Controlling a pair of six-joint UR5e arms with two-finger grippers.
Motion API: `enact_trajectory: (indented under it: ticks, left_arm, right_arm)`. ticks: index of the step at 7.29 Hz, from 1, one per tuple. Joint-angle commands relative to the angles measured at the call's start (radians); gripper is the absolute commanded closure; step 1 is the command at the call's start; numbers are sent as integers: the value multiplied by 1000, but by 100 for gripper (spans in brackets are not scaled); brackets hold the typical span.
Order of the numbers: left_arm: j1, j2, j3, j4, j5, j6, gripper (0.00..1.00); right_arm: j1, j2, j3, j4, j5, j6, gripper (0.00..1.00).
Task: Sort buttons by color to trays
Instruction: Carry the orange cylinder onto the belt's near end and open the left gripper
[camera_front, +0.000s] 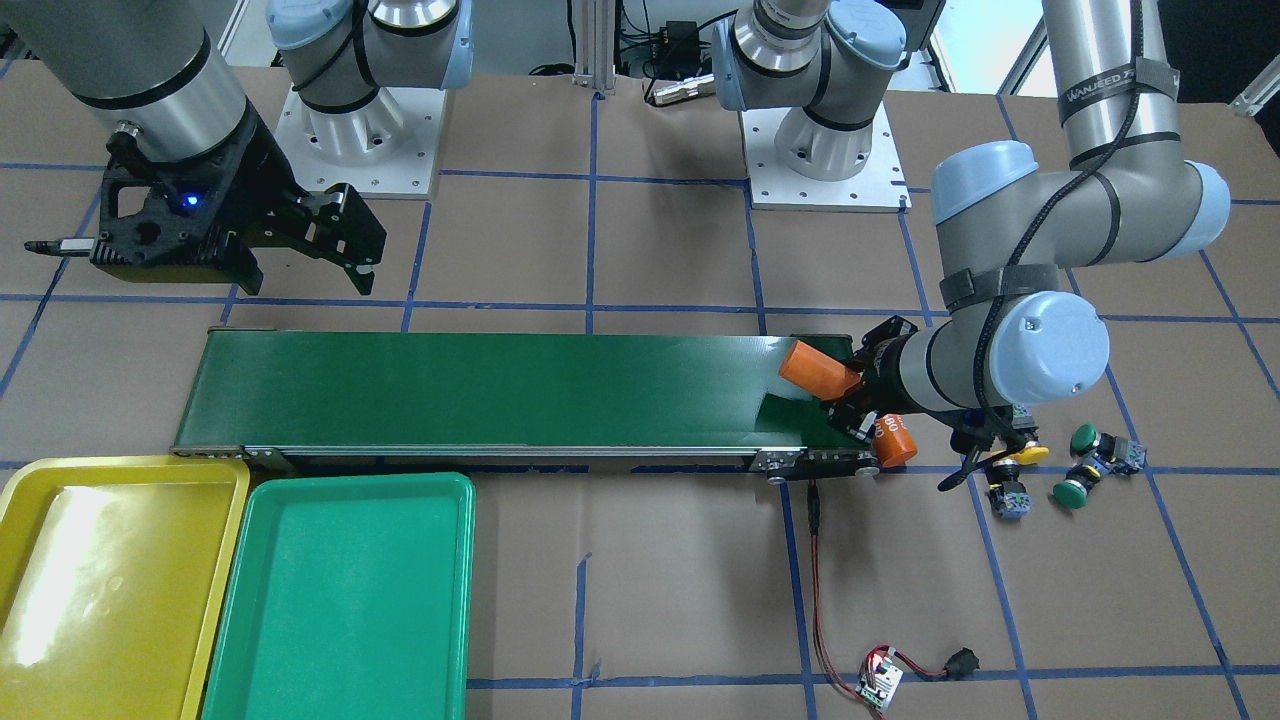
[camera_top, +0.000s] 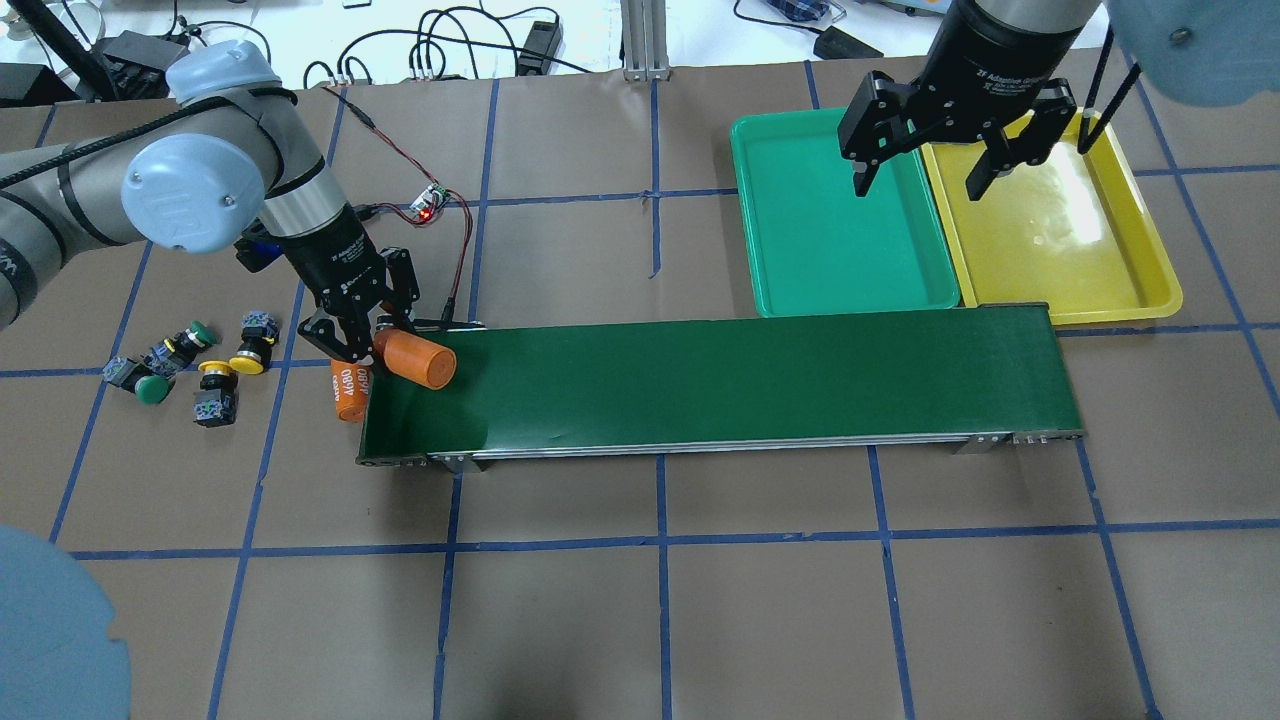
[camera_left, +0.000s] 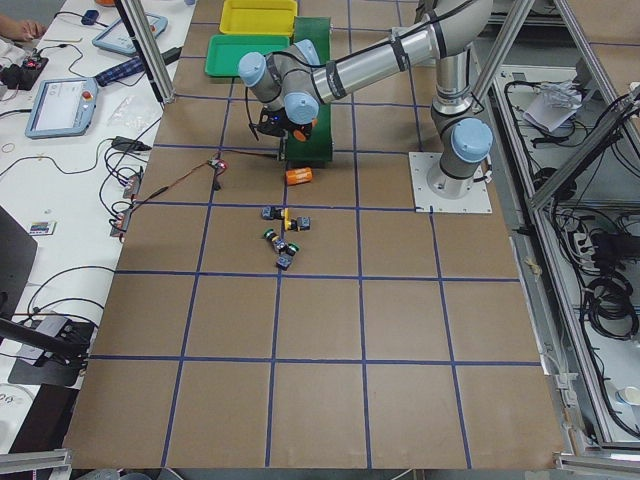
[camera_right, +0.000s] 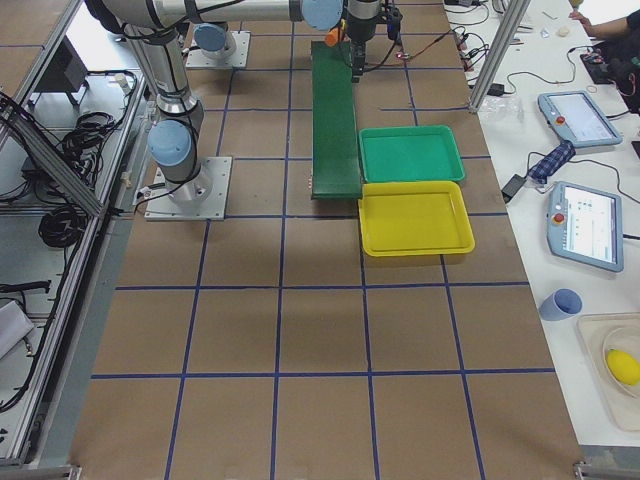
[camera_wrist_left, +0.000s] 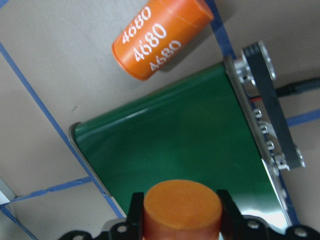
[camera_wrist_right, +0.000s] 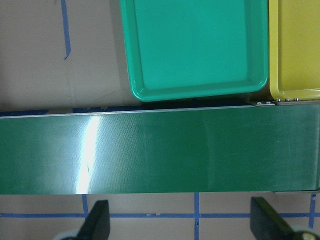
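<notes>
The left hand (camera_top: 362, 335) grasps a cylinder (camera_top: 420, 360) over the belt (camera_top: 720, 375); the right hand (camera_top: 920, 185) hangs released. Sorting appears unstarted. Next: release, then reach the buttons (camera_top: 216, 372) near the left hand.

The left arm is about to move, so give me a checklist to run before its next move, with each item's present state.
1. Left gripper shut on orange cylinder: ok.
2. Cylinder resting on conveyor belt: cannot tell.
3. Belt beyond the cylinder bare: ok.
4. Right gripper open: ok.
5. Green tray and yellow tray empty: ok.
6. Buttons sorted: not ok, all four lie on the table.
</notes>
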Motion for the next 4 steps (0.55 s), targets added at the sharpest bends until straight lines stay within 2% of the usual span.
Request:
enact_trajectory:
  ticks: [1, 4]
  left_arm:
    - [-6, -1, -2, -4, 13, -5, 8]
    - [9, 14, 25, -8, 11, 10, 0]
  right_arm:
    - [0, -3, 0, 3, 0, 0, 0]
    - [-1, -4, 2, 3, 0, 0, 0]
